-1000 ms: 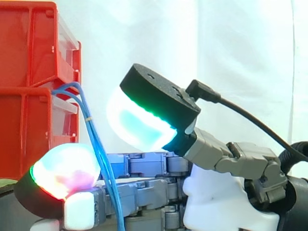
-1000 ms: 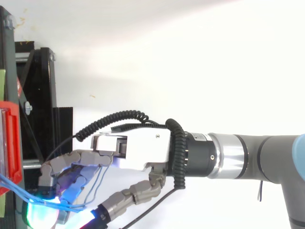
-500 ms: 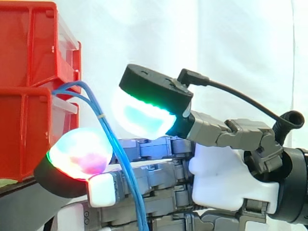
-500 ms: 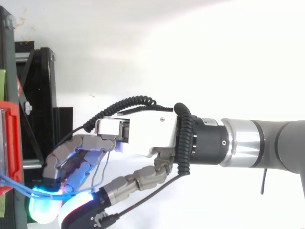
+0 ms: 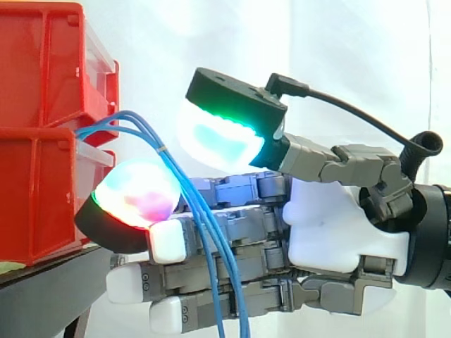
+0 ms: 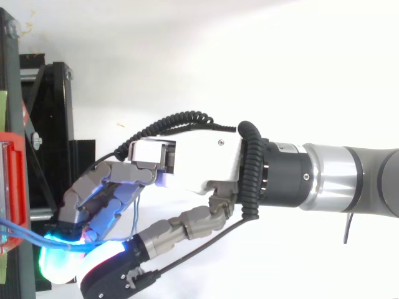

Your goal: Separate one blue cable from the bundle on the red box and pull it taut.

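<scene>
A bundle of thin blue cables leaves the gap between the stacked red bins, arches to the right and drops across my hand's fingers. My hand reaches in from the right, its fingers pointing left at the bins. The cables run to the right of the glowing fingertip and hang loosely across the fingers below it. The thumb's pad stands above them, apart from the cables. From above, the blue cables stretch from the red bin into the curled fingers of the hand.
The red bins rest on a black stand, seen from above as a black frame at the left. A white curtain hangs behind. Open room lies to the right of the bins, around the arm.
The hand has risen and drawn back to the right, away from the bins. The blue cables have come along with it, arching farther out from the bins.
</scene>
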Controlling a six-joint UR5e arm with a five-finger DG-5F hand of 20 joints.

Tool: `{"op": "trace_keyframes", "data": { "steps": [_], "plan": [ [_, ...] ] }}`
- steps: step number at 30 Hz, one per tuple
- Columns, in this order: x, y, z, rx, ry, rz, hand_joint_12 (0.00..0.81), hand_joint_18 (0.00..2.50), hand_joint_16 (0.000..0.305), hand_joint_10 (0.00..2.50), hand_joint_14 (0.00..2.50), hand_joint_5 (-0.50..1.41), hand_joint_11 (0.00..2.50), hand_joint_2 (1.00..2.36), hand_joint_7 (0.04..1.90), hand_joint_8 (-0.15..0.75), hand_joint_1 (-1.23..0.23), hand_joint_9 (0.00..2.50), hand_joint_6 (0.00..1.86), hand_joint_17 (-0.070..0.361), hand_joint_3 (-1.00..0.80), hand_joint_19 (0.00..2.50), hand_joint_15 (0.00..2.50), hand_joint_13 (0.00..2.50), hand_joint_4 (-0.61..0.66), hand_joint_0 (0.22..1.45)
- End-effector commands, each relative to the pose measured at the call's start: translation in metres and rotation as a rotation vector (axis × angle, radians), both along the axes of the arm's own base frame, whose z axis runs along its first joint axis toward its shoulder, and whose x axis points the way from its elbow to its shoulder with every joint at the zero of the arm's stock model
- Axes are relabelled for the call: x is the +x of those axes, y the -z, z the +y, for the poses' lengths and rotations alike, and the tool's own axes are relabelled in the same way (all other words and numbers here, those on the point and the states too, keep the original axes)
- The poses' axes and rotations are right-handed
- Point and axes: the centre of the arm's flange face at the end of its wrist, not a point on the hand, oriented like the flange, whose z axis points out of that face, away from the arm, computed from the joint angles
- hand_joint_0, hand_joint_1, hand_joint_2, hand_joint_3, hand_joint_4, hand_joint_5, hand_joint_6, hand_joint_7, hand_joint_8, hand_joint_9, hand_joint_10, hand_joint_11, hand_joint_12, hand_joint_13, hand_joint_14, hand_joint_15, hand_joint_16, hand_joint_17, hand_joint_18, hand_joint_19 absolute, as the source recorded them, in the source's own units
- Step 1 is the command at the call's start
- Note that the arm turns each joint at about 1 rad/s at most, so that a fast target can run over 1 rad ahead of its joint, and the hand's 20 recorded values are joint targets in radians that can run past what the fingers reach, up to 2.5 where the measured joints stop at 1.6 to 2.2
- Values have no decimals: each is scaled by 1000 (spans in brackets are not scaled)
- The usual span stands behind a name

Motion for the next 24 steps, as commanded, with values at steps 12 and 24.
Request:
{"op": "trace_keyframes", "data": {
  "steps": [12,24],
  "plan": [
    [-5,3,-17,-14,14,55,314,576,38,15,13,-125,457,1012,761,292,-550,977,844,85,-348,496,318,706,137,593],
    [-19,-27,-29,-40,26,119,310,639,42,17,14,-163,539,1018,606,283,-774,907,965,93,-231,483,348,729,-25,679]
  ]
}}
